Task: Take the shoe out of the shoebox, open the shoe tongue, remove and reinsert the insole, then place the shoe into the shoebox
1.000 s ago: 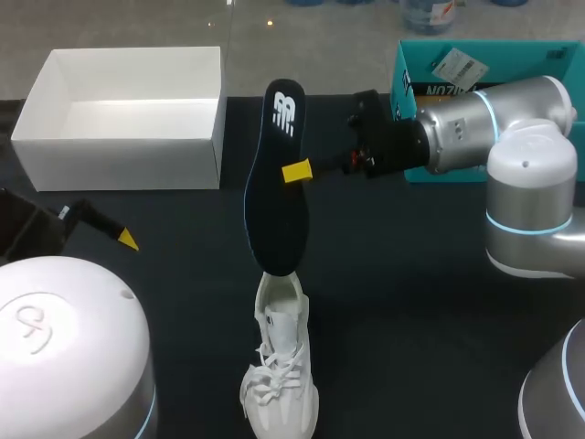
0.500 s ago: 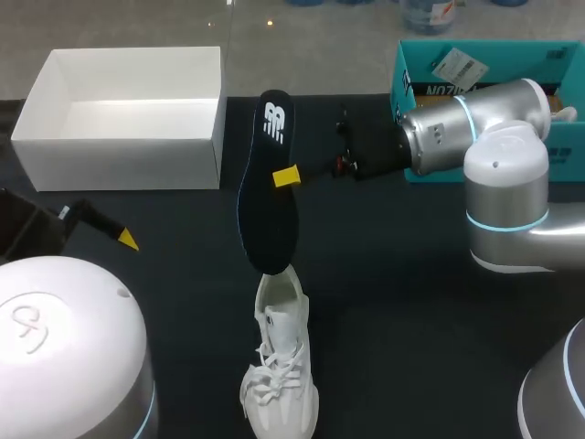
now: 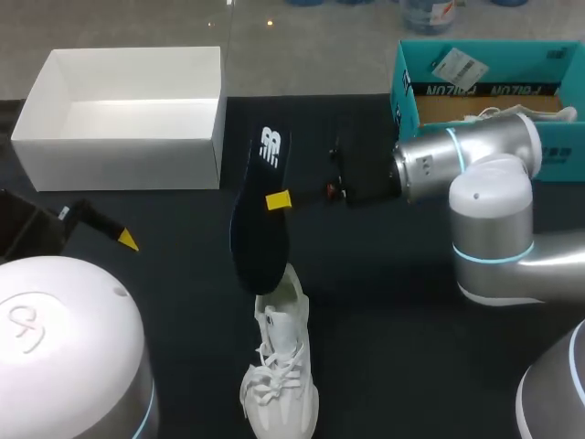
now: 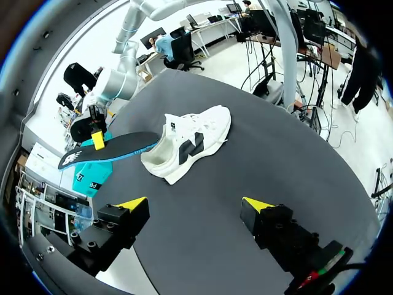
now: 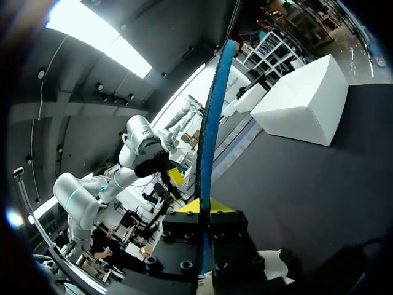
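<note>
Shoebox (image 3: 119,160) and shoe share a dark surface (image 3: 411,302), matte and nearly black. The shoebox is white and open-topped and sits at the far left corner. A teal box (image 3: 403,73) stands at the far right corner.

My right arm (image 3: 475,165) comes in from the right edge and stretches toward the middle of the surface. My left arm (image 3: 64,347) is a white dome at the near left corner.

The shoe (image 3: 279,375) is white and stands on its sole at the middle of the near edge, well apart from the shoebox. Its toe points to the near edge and its opening faces the far side.

The insole (image 3: 258,219) is dark with a blue rim. It hangs tilted above the surface and its lower end meets the shoe's opening — whether it is inside, I cannot tell.

The right claw (image 3: 277,199) is clamped on the insole about midway along, a yellow tip on either face. In the right wrist view the insole (image 5: 212,123) runs edge-on between the fingers.

The left claw (image 4: 195,204) hangs near the left edge — fingers spread wide, with nothing between them.
</note>
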`<state>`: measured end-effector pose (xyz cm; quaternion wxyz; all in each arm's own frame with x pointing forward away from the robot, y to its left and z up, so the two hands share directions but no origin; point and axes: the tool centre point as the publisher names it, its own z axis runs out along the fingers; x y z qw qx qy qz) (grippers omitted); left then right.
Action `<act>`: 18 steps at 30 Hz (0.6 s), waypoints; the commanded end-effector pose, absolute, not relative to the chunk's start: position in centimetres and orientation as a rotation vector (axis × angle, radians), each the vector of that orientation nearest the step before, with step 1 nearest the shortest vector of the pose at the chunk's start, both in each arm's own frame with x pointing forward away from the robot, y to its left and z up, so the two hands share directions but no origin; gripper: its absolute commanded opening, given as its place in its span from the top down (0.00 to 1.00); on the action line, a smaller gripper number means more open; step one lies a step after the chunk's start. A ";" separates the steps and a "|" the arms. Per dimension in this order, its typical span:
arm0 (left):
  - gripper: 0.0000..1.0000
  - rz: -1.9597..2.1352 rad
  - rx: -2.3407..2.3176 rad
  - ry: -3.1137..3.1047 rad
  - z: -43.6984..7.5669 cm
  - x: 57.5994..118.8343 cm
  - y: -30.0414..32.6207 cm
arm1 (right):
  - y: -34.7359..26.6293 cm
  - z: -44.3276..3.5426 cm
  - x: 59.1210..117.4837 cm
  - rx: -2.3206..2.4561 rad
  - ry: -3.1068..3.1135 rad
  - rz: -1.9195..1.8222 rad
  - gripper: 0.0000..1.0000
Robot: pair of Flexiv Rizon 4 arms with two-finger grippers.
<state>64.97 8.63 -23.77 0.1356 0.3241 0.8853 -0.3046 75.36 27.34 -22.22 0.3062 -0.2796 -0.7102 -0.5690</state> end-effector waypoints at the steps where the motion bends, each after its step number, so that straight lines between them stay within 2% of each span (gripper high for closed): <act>1: 0.00 -0.880 0.941 2.566 -23.8 65.0 8.6 | 28.5 -23.5 74.9 -0.755 -1.879 -1.501 1.00; 18: 0.00 -0.880 0.941 2.566 -23.8 65.0 8.6 | 29.1 -26.2 73.2 -0.795 -1.823 -1.491 1.00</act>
